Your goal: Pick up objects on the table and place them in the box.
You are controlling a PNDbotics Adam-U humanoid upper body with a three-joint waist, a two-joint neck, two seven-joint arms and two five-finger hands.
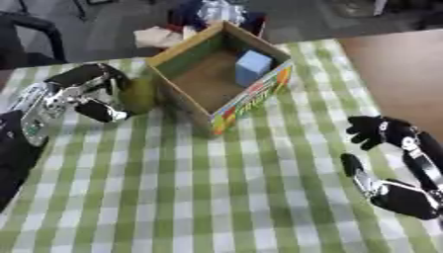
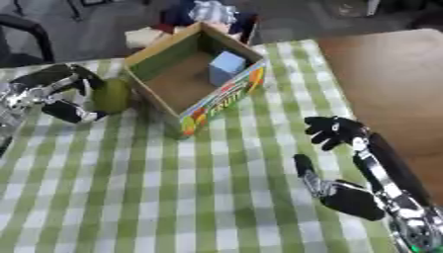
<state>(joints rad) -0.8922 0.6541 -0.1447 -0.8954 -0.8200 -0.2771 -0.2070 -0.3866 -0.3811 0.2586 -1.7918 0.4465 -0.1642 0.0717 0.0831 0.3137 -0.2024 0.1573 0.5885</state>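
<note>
- care is going to be needed over the lift: the left hand (image 2: 65, 96) is reaching, still open, toward a green rounded object (image 2: 111, 95) (it looks like a fruit, though what kind is not showing), and the object is sitting just beside the near-left wall of the box (image 1: 186, 101).
- raising it clear of the wall's top edge before carrying it across is looking like the wise order, since a low sideways move would be knocking the cardboard.
- aiming for the bare brown floor on the box's near half is seeming best, as a light blue block (image 1: 252, 67) is already standing in the right corner inside.
- letting go only once the object is well past the rim is reducing the chance of it rolling back onto the green checked tablecloth (image 1: 216, 197).
- pose: the left arm is coming in from the left edge, wrist bent inward, hand open at the object's outer side, with dark fingers above and below it.
- the right hand (image 2: 333, 131) is hovering idle above the cloth at the right, well apart from the box, fingers relaxed and spread, holding nothing.
</note>
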